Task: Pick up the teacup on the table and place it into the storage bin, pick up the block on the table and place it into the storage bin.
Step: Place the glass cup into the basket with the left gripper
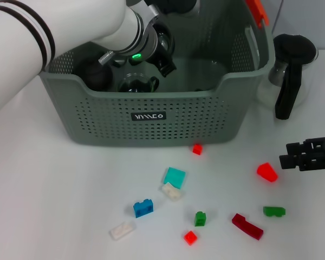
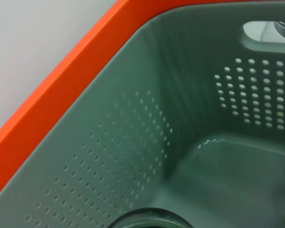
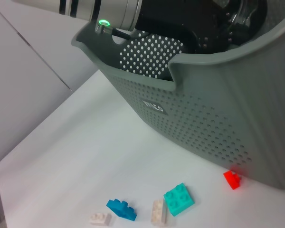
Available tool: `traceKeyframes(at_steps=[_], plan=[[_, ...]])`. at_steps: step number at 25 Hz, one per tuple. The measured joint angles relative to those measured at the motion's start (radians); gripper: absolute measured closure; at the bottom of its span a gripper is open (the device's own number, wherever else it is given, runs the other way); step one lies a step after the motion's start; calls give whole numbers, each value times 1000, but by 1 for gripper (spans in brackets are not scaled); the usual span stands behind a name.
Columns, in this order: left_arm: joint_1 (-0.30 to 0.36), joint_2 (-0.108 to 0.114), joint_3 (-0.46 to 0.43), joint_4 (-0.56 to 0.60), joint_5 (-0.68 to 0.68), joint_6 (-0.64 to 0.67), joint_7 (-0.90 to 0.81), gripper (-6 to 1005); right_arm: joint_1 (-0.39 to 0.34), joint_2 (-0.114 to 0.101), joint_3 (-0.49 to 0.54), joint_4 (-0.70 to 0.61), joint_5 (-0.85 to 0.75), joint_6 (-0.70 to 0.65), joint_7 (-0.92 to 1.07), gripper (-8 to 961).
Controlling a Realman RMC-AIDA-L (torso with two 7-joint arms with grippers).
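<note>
The large grey-green perforated plastic storage bin stands on the white table, its long axis running left to right, logo wall facing the robot. Inside it the left gripper reaches down over a clear glass teacup; whether its fingers are apart or together cannot be told. The right gripper hovers closed, pointing left, near a red wedge block.
</note>
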Motion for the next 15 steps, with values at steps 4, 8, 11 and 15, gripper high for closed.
traceKeyframes(at_steps=[4, 8, 11, 15], plan=[[-2, 0, -2, 4, -1, 7, -9, 910, 0, 0, -2, 0, 0, 0, 0, 270], [-1, 0, 2, 6, 0, 7, -9, 866, 0, 0, -6, 0, -1, 1, 0, 270], [0, 0, -2, 14, 0, 7, -11, 833, 0, 0, -7, 0, -1, 1, 0, 270], [18, 2, -5, 78, 1, 26, -48, 698, -3, 1, -7, 0, -2, 1, -6, 270]])
